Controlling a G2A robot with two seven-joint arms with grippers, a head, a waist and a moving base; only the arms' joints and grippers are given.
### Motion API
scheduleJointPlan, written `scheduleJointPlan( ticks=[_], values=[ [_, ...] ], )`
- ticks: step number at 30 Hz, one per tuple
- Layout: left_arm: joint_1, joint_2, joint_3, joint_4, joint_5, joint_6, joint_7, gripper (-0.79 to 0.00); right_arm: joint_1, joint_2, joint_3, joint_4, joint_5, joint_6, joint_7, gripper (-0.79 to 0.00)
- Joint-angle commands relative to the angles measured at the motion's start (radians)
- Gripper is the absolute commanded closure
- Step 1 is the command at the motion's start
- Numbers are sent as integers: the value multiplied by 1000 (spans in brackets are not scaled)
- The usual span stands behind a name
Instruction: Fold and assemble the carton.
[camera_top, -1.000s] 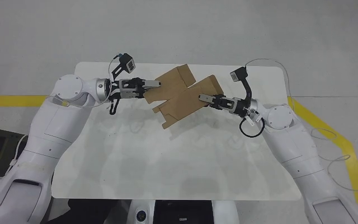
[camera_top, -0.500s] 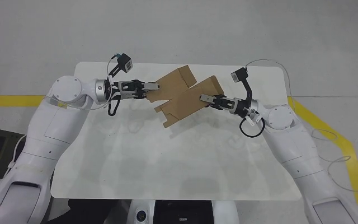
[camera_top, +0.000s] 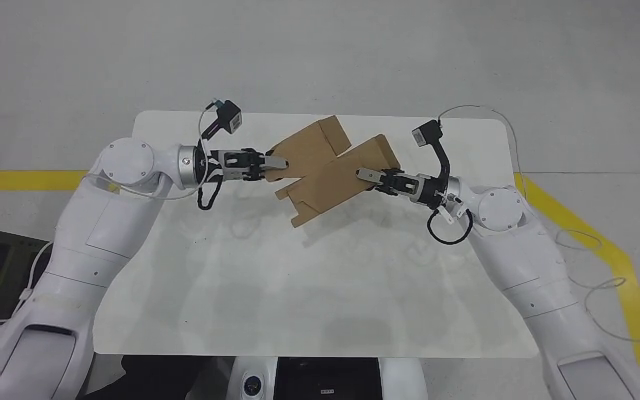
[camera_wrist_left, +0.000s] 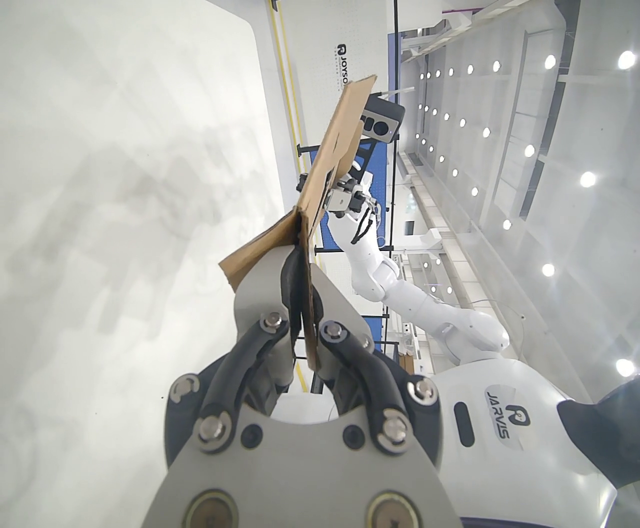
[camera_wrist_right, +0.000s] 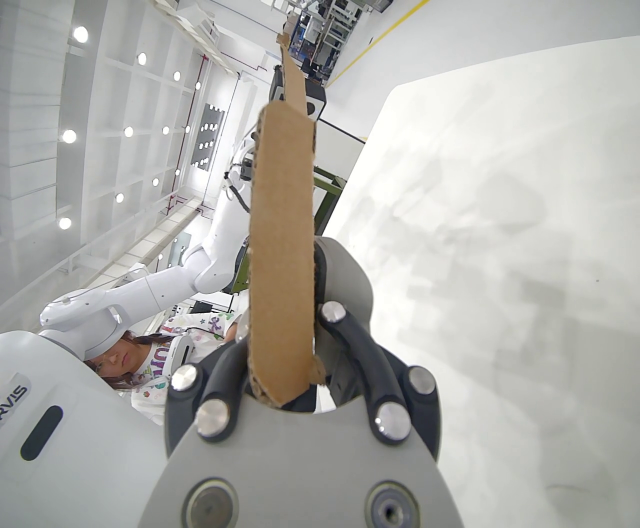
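- So the carton (camera_top: 335, 168) is a mostly flat brown sheet hanging between the two arms. From the top view its broad face looks up at the camera.
- It looks lifted off the white counter (camera_top: 300, 290), not lying on it. There's a faint shadow under it, and in the left wrist view the counter sits well apart from the cardboard.
- The left gripper (camera_top: 268, 163) is clamped on the carton's left edge. In its own wrist view the sheet runs edge-on straight out from between the pads, with one flap kinked off toward the counter right at the grip.
- The right gripper (camera_top: 362, 176) is clamped too, pinching a strip on the opposite side. That strip shows its flat face to the wrist camera.
- The relation that matters: the carton sits squarely between the grippers, and they point at each other across it. For each one the sheet lies straight ahead, and the other gripper is at its far end.
- The long axis runs slantwise, from the far right corner down to the notched flaps on the near left. The line between the grippers cuts across it.
- Neither arm is nearer, since both already have hold of it.
- My guess is that any fold has to come from the two wrists working against each other, and nothing looks assembled yet.
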Motion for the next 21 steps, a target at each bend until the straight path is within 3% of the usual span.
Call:
scheduleJointPlan(
  ticks=[1, 6, 7, 8, 9, 16, 21],
  values=[
    [-2, -2, 0, 2, 3, 0, 0, 0, 0, -1, -1, -1, 0, 1, 1, 0],
    [-4, -6, 2, 7, 4, 5, 1, 0, 2, -3, -1, 2, -1, -3, 3, 0],
    [-4, -7, 2, 8, 4, 5, 0, 0, 2, -3, -1, 3, 2, -3, 5, -99],
    [-5, -8, 1, 8, 3, 4, -3, 0, 1, -3, 2, 6, 3, -4, 8, -391],
    [-6, -8, -3, 8, 0, 1, -6, 0, -1, -2, 8, 10, 9, -5, 6, -785],
    [-3, 0, -47, -16, 20, -71, -27, 0, -53, 30, 132, -8, -35, -34, -11, -785],
    [13, 9, -73, -49, 48, -129, -70, 0, -109, 60, 227, -118, -95, -30, 28, -785]
  ],
)
